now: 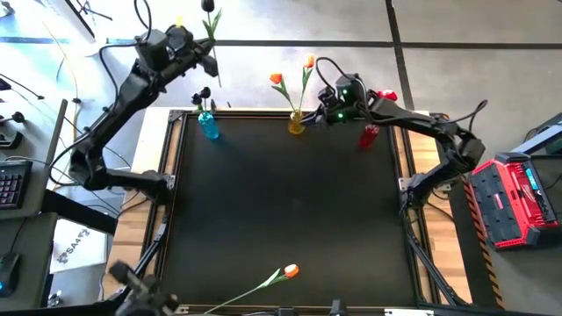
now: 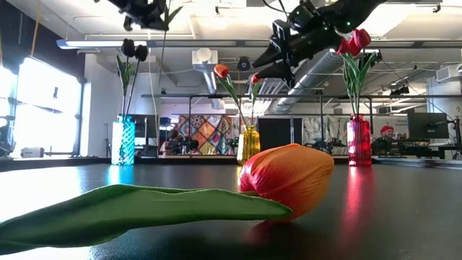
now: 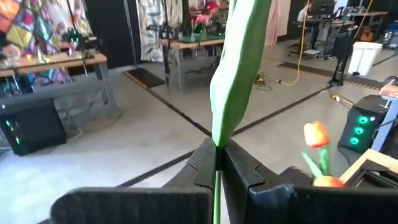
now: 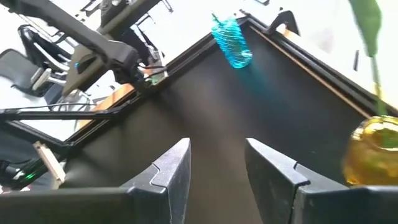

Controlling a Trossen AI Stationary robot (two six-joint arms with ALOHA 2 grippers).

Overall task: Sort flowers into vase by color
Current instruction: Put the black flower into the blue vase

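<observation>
The left pincer [image 1: 204,54] hangs beyond the far left corner of the table [image 1: 281,211], clenched on the green stem of a black tulip [image 1: 209,7] whose head points away from the table; in the left wrist view the stem [image 3: 217,180] runs up between the closed fingers [image 3: 202,163]. The right pincer [image 1: 327,107] sits at the far edge, just beside the yellow vase [image 1: 297,123], its fingers [image 4: 171,168] parted and grasping nothing. The yellow vase carries two orange tulips [image 1: 277,79]. The blue vase [image 1: 208,125] near the far left corner carries black tulips [image 1: 202,95], and the red vase [image 1: 370,135] to the right carries red tulips [image 2: 354,41]. One orange tulip [image 1: 290,272] lies flat near the near edge.
</observation>
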